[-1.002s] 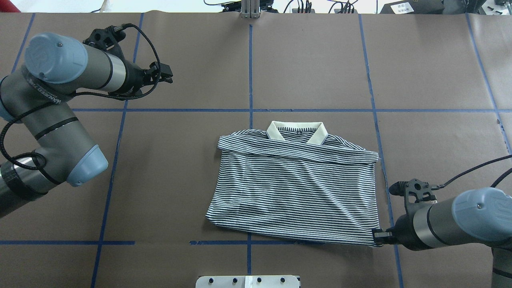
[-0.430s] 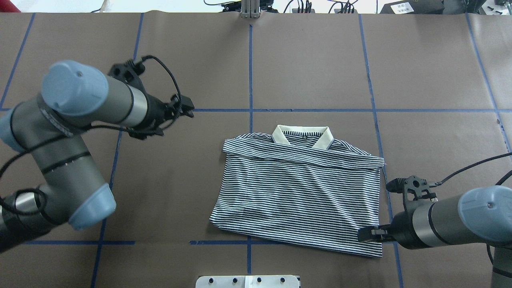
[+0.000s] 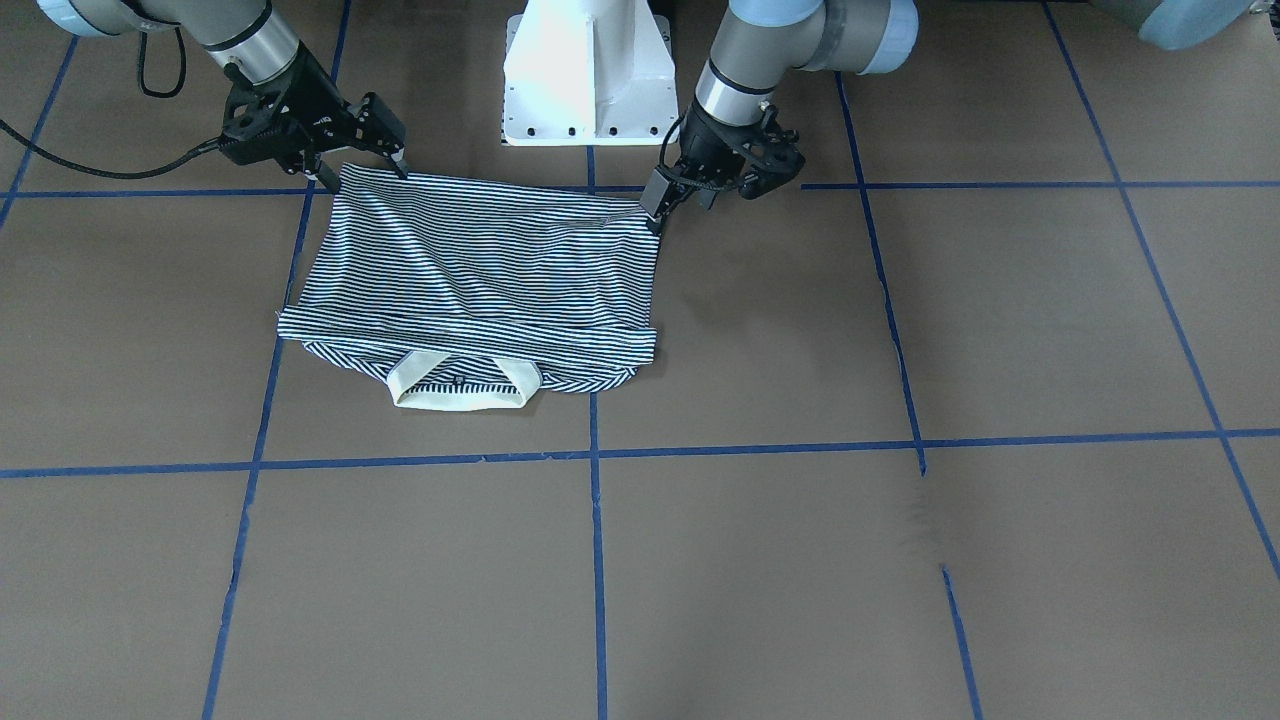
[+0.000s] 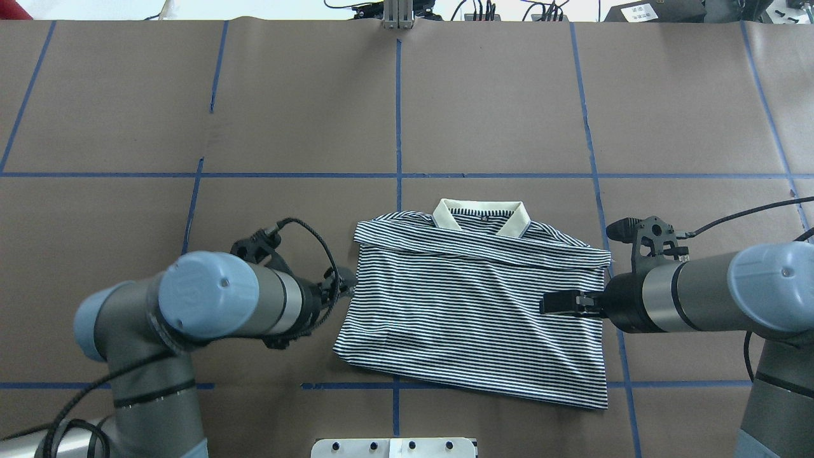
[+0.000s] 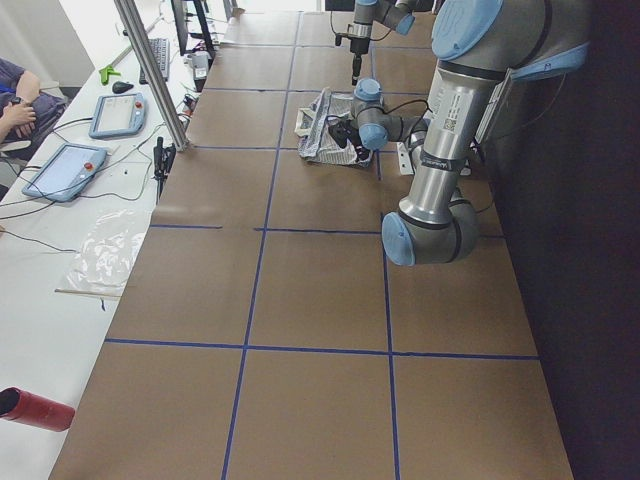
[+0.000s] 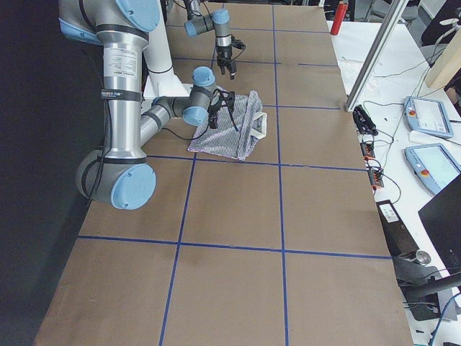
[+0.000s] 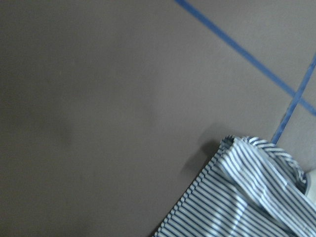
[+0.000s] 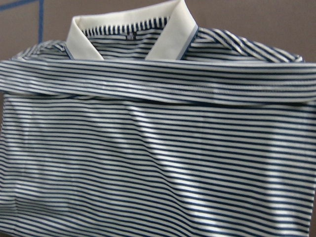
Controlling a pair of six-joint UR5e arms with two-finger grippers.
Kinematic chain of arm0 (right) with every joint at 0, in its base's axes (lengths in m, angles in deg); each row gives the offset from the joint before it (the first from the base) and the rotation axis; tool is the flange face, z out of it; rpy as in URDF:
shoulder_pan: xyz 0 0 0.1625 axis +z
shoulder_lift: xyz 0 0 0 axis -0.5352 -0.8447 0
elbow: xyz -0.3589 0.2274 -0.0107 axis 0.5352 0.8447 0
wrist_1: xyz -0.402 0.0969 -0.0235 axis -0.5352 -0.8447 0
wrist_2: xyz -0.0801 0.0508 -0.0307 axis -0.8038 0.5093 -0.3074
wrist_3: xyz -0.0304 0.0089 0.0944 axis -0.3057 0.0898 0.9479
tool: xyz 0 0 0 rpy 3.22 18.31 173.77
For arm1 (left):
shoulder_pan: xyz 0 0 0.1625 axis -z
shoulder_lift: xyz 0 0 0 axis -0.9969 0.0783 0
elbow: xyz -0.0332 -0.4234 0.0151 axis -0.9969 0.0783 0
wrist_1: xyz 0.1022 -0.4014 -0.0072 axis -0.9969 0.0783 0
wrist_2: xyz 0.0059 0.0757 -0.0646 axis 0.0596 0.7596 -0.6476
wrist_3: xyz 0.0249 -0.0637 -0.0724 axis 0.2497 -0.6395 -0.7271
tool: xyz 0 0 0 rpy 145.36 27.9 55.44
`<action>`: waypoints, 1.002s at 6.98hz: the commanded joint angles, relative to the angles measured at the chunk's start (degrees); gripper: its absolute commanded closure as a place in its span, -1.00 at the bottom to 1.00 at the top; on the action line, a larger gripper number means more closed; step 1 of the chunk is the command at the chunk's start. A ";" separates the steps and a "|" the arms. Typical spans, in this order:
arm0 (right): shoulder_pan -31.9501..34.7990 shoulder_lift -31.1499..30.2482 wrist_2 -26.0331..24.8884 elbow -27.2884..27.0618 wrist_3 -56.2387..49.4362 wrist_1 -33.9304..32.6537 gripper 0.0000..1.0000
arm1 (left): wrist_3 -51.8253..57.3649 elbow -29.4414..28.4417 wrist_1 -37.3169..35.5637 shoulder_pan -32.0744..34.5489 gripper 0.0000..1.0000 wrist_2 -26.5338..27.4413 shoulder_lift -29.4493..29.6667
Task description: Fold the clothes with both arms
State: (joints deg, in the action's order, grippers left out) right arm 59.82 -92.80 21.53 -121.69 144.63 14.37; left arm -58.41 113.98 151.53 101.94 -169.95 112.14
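The striped polo shirt [image 4: 470, 305] lies folded flat on the brown table. Its cream collar [image 4: 481, 216] is on the far side from me, and it also shows in the front view [image 3: 480, 260]. My left gripper [image 4: 346, 283] hovers beside the shirt's left edge, by its near corner in the front view [image 3: 665, 200]. It looks open and empty, and its wrist view shows a shirt corner [image 7: 247, 197]. My right gripper [image 4: 548, 303] reaches in over the shirt's right part. It looks open and holds nothing. Its wrist view shows the shirt [image 8: 158, 148] lying flat.
Blue tape lines [image 4: 399, 114] cross the table. My white pedestal base [image 3: 585, 70] stands just behind the shirt's near edge. A metal post [image 5: 150, 70] and a side desk with tablets [image 5: 65, 170] stand beyond the far edge. A red can [image 5: 30, 408] lies there.
My left arm swung from the far left in to the shirt's left edge. My right gripper moved from the shirt's near right corner to over its right side. The shirt slid slightly right.
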 commanded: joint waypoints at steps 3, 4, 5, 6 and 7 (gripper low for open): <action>2.16 2.85 -0.24 2.57 0.00 -0.01 -1.00 | -6.33 -1.65 -1.16 -6.24 -0.92 3.39 0.26; 2.25 2.77 -0.15 2.66 0.00 -0.01 -1.00 | -6.33 -1.83 -1.16 -6.06 -0.91 3.39 0.34; 2.25 2.77 -0.15 2.57 0.00 -0.01 -1.00 | -6.24 -1.83 -1.08 -5.97 -0.90 3.83 0.43; 2.25 2.77 0.02 2.49 0.00 -0.01 -1.00 | -6.07 -2.61 -0.99 -5.89 -0.90 5.40 1.22; 2.25 2.77 0.03 2.40 0.00 -0.01 -1.00 | -5.81 -2.88 -0.73 -5.89 -0.90 5.50 1.31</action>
State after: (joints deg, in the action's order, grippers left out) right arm 62.06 -90.04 21.49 -119.20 144.63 14.36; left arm -64.48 111.56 150.57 96.00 -165.08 113.12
